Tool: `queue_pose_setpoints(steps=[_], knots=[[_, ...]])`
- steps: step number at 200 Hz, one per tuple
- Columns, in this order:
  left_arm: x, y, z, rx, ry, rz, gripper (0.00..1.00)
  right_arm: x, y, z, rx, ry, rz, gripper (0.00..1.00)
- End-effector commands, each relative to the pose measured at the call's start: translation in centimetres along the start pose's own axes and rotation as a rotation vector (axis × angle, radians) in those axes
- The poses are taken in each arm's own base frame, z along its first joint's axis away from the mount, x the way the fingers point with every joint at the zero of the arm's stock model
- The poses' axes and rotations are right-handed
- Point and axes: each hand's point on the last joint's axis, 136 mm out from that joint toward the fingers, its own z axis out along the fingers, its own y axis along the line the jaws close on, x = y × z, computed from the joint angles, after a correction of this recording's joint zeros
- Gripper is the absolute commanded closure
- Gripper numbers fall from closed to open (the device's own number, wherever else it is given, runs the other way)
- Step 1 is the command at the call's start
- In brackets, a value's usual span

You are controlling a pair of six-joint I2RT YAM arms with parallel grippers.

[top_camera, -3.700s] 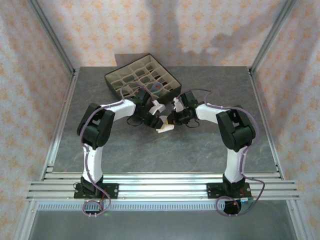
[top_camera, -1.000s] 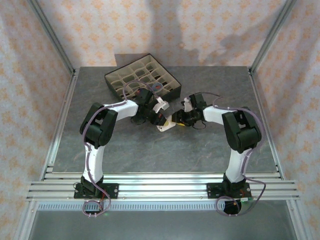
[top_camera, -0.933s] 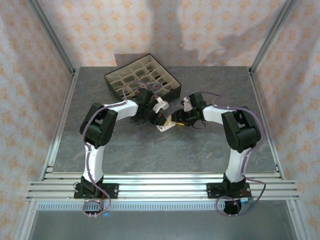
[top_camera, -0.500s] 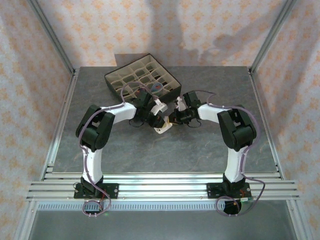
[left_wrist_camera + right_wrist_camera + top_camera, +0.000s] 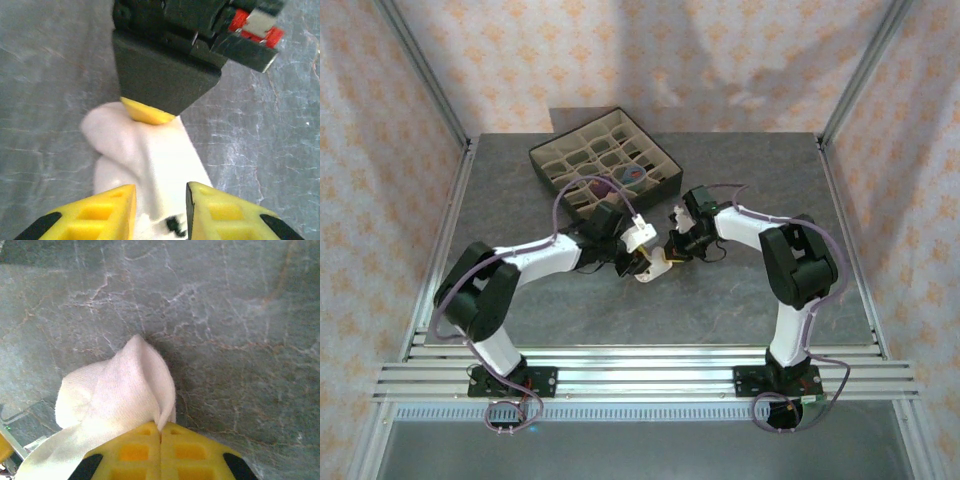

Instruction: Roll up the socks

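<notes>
White sock (image 5: 145, 160) on table (image 5: 720, 300) centre, near compartment box (image 5: 542, 168). Right gripper (image 5: 161, 432) clenched, pinching sock's fabric. Left gripper (image 5: 160, 189) jaws parted, straddling opposite end, not squeezing. Sock's long axis runs gripper to gripper; both equally near

Around the white sock (image 5: 650, 268), both flanks are blocked. The left gripper (image 5: 642, 254) stands over its left end with jaws parted, and the right gripper (image 5: 670, 248) pinches its right end with fingers pressed together. The left arm (image 5: 545, 255) bars the way in from the sock's left, and the right arm (image 5: 750, 222) arches across its right. Behind the sock, the compartment box (image 5: 605, 160) stands near, leaving a narrow strip. In front of the sock, the grey table (image 5: 720, 300) lies bare between the two arms, and a gripper could pass there.
</notes>
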Motion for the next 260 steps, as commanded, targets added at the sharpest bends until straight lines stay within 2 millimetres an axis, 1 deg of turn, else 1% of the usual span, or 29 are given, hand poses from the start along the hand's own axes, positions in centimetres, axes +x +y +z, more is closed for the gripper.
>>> queue_pose_setpoints(steps=[1,10,30,47,68,98,110,133,143,158,176,197,208,217,224,237,260], knots=[[-2.3,1.3,-1.5,-0.17,-0.101,0.173,0.66,2.4,-2.2,-0.2,0.111,0.071,0.035,1.0],[-2.2,1.2,-1.6,-0.234,-0.082,0.222,0.63,2.5,-2.3,-0.3,0.115,0.076,0.035,1.0],[-2.2,0.3,-1.3,-0.302,-0.056,0.291,0.61,2.3,-2.1,-0.5,0.116,0.073,0.033,1.0],[-2.1,-0.9,-0.5,-0.322,-0.04,0.342,0.59,2.2,-1.8,-0.6,0.109,0.065,0.031,1.0],[-1.6,-1.4,0.7,-0.343,0.017,0.381,0.57,2.1,-1.6,-1.0,0.111,0.057,0.026,1.0],[-1.3,-1.7,2.6,-0.325,0.059,0.369,0.57,2.1,-1.5,-1.4,0.116,0.049,0.025,1.0],[-1.1,-2.2,3.2,-0.31,0.066,0.351,0.57,2.2,-1.5,-1.4,0.119,0.05,0.028,1.0],[-0.1,-2.3,4.2,-0.327,0.107,0.295,0.57,2.3,-1.5,-1.6,0.121,0.042,0.03,1.0],[0.6,-1.9,4.4,-0.346,0.136,0.264,0.6,2.4,-1.4,-1.8,0.119,0.039,0.033,1.0],[1.4,-1.6,4.5,-0.361,0.158,0.209,0.71,2.5,-1.3,-2.0,0.115,0.031,0.032,0.97],[2.1,-1.8,4.6,-0.352,0.167,0.142,0.82,2.4,-0.8,-2.7,0.106,0.001,0.019,0.87],[3.0,-2.5,4.6,-0.322,0.136,0.062,0.91,2.2,-0.2,-3.7,0.09,-0.065,-0.003,0.69],[3.4,-2.8,4.5,-0.292,0.115,0.008,0.95,1.9,0.3,-4.4,0.067,-0.117,-0.023,0.64],[3.7,-3.1,4.5,-0.264,0.096,-0.044,0.98,1.8,0.6,-5.0,0.061,-0.161,-0.05,0.63],[3.7,-3.3,4.4,-0.242,0.071,-0.079,1.0,1.8,0.6,-5.5,0.068,-0.193,-0.069,0.62],[4.0,-3.6,4.3,-0.196,0.024,-0.151,1.0,1.8,0.7,-6.6,0.079,-0.251,-0.122,0.6],[4.1,-3.9,3.8,-0.109,-0.076,-0.259,1.0,1.8,1.4,-9.2,0.11,-0.352,-0.238,0.56]])
